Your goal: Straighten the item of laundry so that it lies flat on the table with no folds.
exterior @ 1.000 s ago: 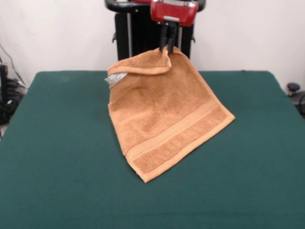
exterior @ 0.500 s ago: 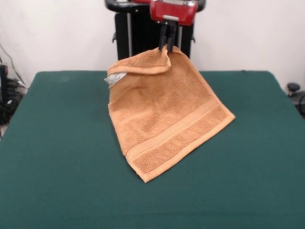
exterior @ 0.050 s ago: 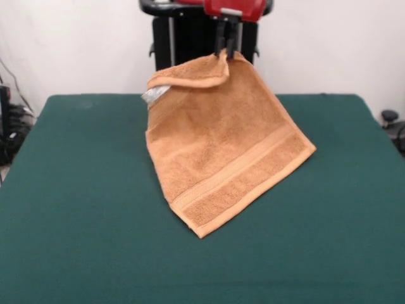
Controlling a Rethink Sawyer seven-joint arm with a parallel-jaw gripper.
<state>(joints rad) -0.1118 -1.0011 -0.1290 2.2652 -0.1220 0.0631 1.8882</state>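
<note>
Front view: the gripper (exterior @ 0.050 s ago: 226, 53) pinches the top corner of the orange-tan hand towel (exterior @ 0.050 s ago: 221, 149) between its jaws and has risen since a second ago. The towel hangs slanted, its lower corner trailing on the green table (exterior @ 0.050 s ago: 76, 209). The upper edge remains folded over beside the white tag (exterior @ 0.050 s ago: 154, 94). Judgement: lifting is under way; flattening is not yet achieved.

I work in what looks like a robotics lab: below my gripper (exterior @ 0.050 s ago: 226, 50) spreads a table (exterior @ 0.050 s ago: 76, 190) topped in dark green felt, behind it a bare white wall (exterior @ 0.050 s ago: 76, 44). Cables and dark equipment (exterior @ 0.050 s ago: 9, 130) crowd the floor off to one side.
</note>
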